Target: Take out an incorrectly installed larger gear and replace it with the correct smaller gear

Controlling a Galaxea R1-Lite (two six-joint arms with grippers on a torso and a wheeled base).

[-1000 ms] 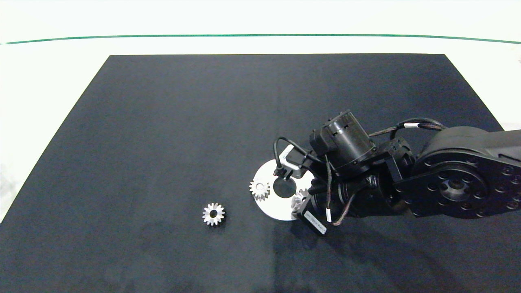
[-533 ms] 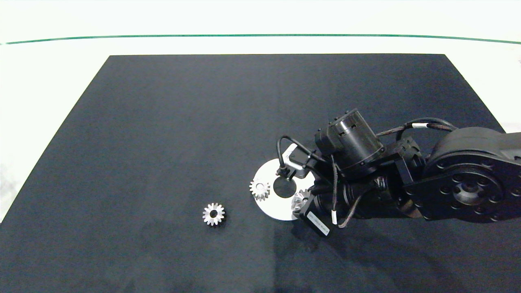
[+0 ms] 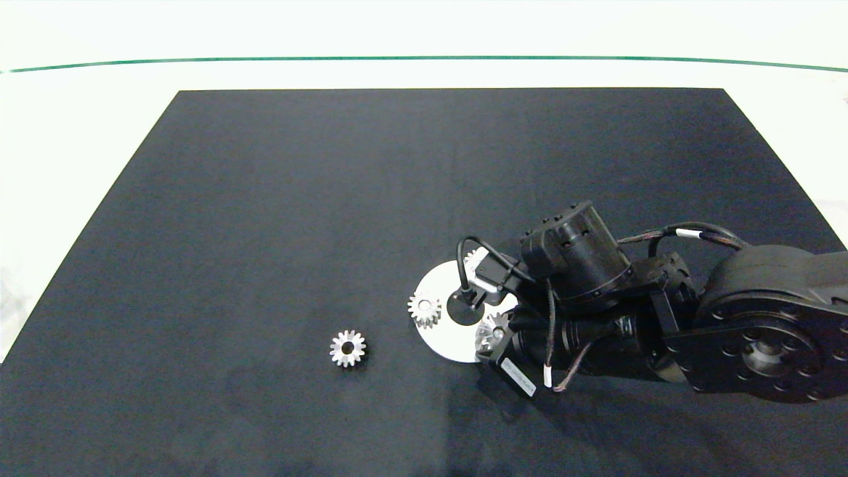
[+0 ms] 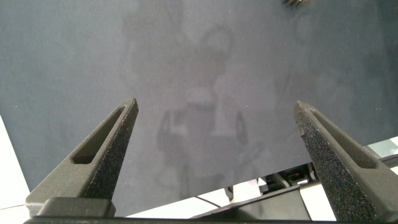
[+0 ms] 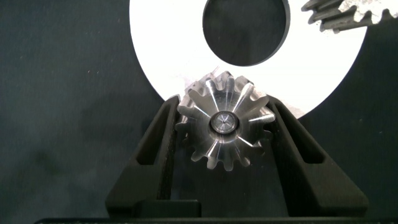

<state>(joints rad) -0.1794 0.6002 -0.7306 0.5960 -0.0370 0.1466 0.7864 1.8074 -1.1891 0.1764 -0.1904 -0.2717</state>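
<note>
Right wrist view: right gripper (image 5: 225, 134) clamps the larger gear (image 5: 224, 123) at the white disc's (image 5: 168, 50) rim. Smaller gear (image 3: 348, 348) lies apart on the mat. Left gripper (image 4: 217, 134) wide open.

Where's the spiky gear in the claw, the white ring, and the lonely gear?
Star-toothed silver gear (image 5: 224, 121): right wrist view, its hub.
Flat white ring plate (image 5: 168, 43): right wrist view, its face.
Lone small silver gear (image 3: 348, 348): head view, its middle.

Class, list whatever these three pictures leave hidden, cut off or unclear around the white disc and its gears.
1. Head view: the larger gear the right end effector grips is partly covered by the gripper.
2. Right wrist view: another gear is cut off by the edge.
3. The white disc: its far rim is hidden by the arm.
</note>
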